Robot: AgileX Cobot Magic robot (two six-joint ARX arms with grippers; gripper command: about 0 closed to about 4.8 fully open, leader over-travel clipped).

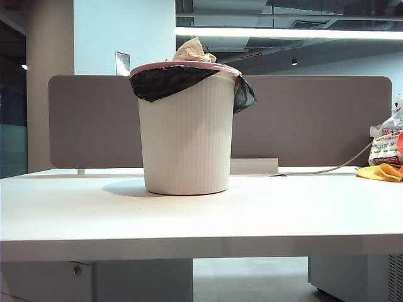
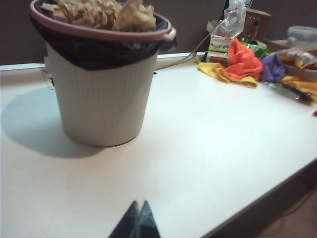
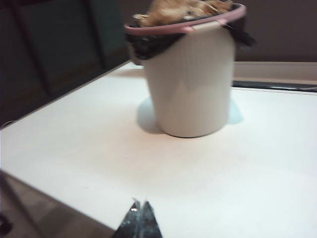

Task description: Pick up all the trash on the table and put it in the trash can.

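The left gripper hangs above the white counter near its front edge, its 2 dark fingers pressed together to a point with nothing between them. Ahead of those fingers and well apart from them stands the trash can, cream-white and ribbed, upright, with a pink rim and a black bag liner folded over the top. Crumpled tan paper trash fills its mouth and rises above the rim. Farther off, beyond the fingers and to the side away from the can, a heap of cloths in yellow, orange and purple lies at the back of the counter, with a printed plastic bag just behind it.

The right gripper hovers over the opposite front corner of the counter, its 2 fingers also closed tight on each other and holding nothing. The can sits ahead of them, well apart, with the trash piled at its rim.

From the exterior camera neither arm shows. The can stands alone near the middle of the counter before a grey-brown partition, a wad of paper poking above its rim.
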